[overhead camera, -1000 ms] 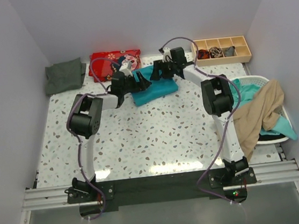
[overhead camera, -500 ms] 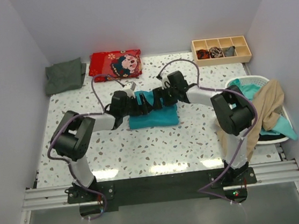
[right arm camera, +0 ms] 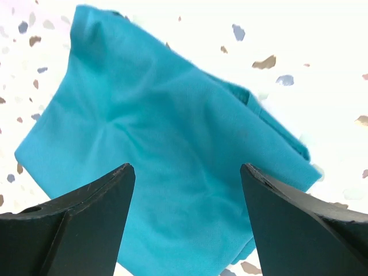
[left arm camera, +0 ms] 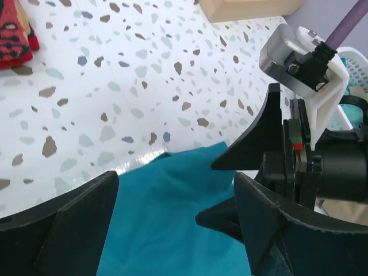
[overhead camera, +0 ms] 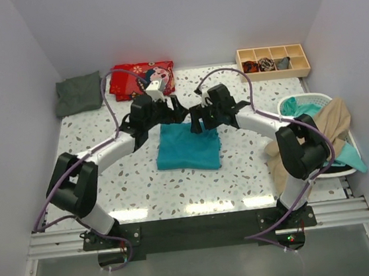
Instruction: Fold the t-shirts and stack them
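A bright teal t-shirt (overhead camera: 188, 148) lies folded in a flat rectangle mid-table. My left gripper (overhead camera: 174, 114) and right gripper (overhead camera: 198, 121) hang side by side just above its far edge, both open and holding nothing. The left wrist view has teal cloth (left arm camera: 167, 230) under the open left gripper (left arm camera: 177, 178). In the right wrist view the shirt (right arm camera: 144, 115) fills the gap of the open right gripper (right arm camera: 187, 168). A dark grey-green t-shirt (overhead camera: 79, 93) lies folded at the far left corner. A beige t-shirt (overhead camera: 319, 137) hangs over the basket at the right.
A red printed pouch (overhead camera: 139, 78) lies at the back, behind the left gripper. A wooden compartment tray (overhead camera: 273, 62) with small cloth bundles stands at the back right. The white basket (overhead camera: 319, 99) at the right edge also holds more teal cloth (overhead camera: 294, 107).
The teal shirt has moved from the back of the table toward the middle and now lies flat. Both grippers rose and now sit lifted at its far edge.
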You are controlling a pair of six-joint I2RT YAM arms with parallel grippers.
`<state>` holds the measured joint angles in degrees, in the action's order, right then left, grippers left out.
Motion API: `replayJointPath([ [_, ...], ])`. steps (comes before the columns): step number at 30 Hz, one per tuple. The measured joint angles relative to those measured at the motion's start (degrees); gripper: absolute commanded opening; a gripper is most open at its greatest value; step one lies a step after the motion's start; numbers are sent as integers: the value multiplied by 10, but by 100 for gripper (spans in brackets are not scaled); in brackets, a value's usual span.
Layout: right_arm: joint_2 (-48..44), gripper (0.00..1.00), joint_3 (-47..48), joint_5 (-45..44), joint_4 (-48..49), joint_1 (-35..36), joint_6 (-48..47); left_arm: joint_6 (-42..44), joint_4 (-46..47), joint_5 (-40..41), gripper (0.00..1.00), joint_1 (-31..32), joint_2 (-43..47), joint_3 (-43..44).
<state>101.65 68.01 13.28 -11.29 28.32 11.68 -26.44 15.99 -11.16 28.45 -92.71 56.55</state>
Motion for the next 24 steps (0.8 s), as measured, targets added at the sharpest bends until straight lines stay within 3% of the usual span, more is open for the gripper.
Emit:
replayJointPath([
  [7,8,79,25,-39,-31,0,-4,10,2,-2,86,-3,-65,28],
  [15,12,80,20,-80,-49,-7,-8,20,-1,-5,86,-4,-77,-8],
  [24,73,79,14,-82,-37,-66,-9,21,39,-21,86,-45,-136,-11],
])
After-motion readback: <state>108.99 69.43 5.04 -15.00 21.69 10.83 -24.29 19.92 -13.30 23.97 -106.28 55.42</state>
